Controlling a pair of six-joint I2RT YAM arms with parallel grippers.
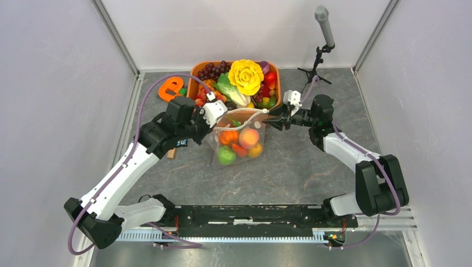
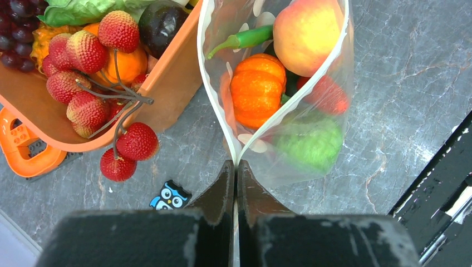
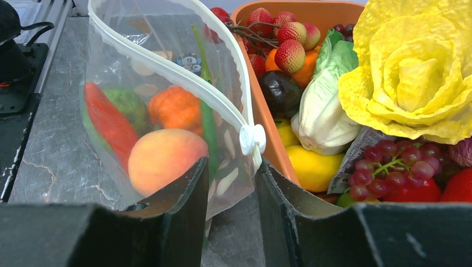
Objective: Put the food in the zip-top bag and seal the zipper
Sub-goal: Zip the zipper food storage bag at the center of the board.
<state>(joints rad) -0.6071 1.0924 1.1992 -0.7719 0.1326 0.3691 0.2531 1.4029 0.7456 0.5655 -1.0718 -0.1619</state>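
Seen from above, the zip-top bag [image 1: 238, 147] sits on the table [image 1: 311, 167] just before the orange tub [image 1: 195, 78], its mouth pointing away toward the tub. The zipper [image 1: 245, 112] is its long axis, running left to right between the arms. The left gripper [image 1: 214, 121] has the left end and the right gripper [image 1: 271, 120] meets the right end. In the left wrist view the jaws are clenched on the strip's corner; if that pinch slips, the mouth would likely sag and the food [image 2: 257, 92] could spill. In the right wrist view the fingers stand apart around the slider [image 3: 252, 139], not yet pinching it. Closing off-centre may miss it or catch the film.
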